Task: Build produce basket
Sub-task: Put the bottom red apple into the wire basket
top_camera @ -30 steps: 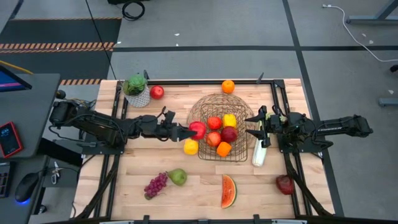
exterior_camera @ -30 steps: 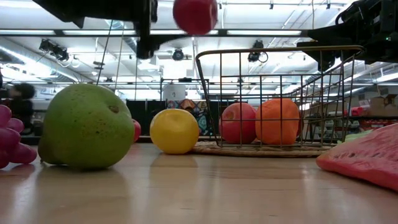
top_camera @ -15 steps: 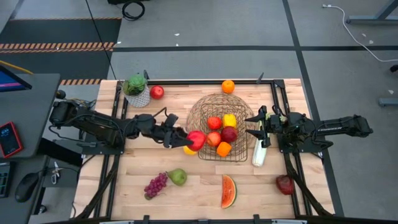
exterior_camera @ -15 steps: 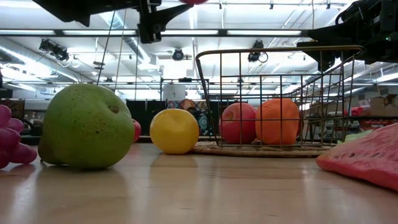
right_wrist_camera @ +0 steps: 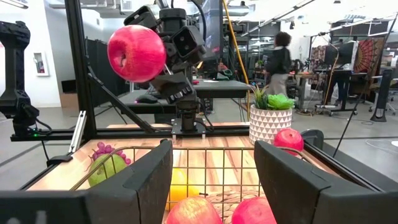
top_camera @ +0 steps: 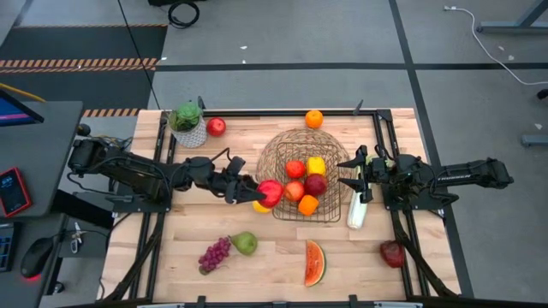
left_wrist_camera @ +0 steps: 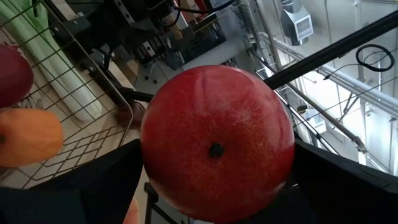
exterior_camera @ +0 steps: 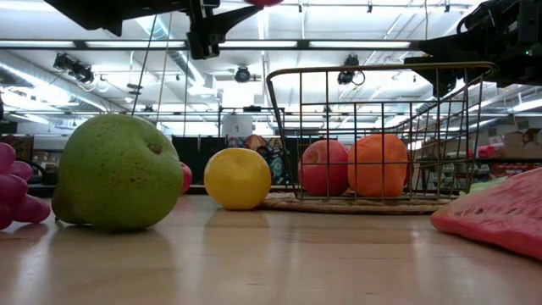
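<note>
Produce was going into the basket one piece at a time, and the left gripper held a red apple raised at the basket's left rim, its jaws spread wide around the fruit. Carrying it that high looked like the way to clear the wire wall before lowering it inside. The right gripper sat at the opposite rim with jaws part open, holding nothing. Inside already lay two apples, a dark red fruit, a yellow piece and an orange one.

Directly under the held apple, a yellow fruit rested on the table against the basket's outer wall. A celery stalk lay beside the right gripper. Still loose were an orange, a small apple beside the potted plant, grapes, a pear, a watermelon slice and a dark apple.
</note>
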Robot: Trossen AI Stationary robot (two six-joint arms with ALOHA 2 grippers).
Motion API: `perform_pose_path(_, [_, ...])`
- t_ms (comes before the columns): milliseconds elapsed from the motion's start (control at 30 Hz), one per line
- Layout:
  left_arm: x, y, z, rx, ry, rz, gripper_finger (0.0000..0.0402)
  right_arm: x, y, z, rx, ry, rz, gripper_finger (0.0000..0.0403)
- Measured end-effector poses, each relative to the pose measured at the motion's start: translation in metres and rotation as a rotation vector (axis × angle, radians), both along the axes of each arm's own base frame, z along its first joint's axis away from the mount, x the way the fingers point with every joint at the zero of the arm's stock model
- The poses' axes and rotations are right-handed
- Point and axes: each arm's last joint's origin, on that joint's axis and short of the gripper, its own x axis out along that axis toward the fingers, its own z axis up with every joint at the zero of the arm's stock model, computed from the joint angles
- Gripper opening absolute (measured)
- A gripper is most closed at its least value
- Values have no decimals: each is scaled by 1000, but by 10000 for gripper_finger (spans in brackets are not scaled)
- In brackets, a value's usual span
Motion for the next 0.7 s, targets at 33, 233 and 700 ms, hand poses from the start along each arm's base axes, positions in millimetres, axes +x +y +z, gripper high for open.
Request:
perform_pose_path(33, [0,0,0,0,1,0,396,0,0,0,0,0,0,231])
perform_pose_path(233, [0,0,0,2,5,0,396,0,0,0,0,0,0,231])
perform_pose_path(700, [1,8,-4,2,39,29,396,0,0,0,0,0,0,231])
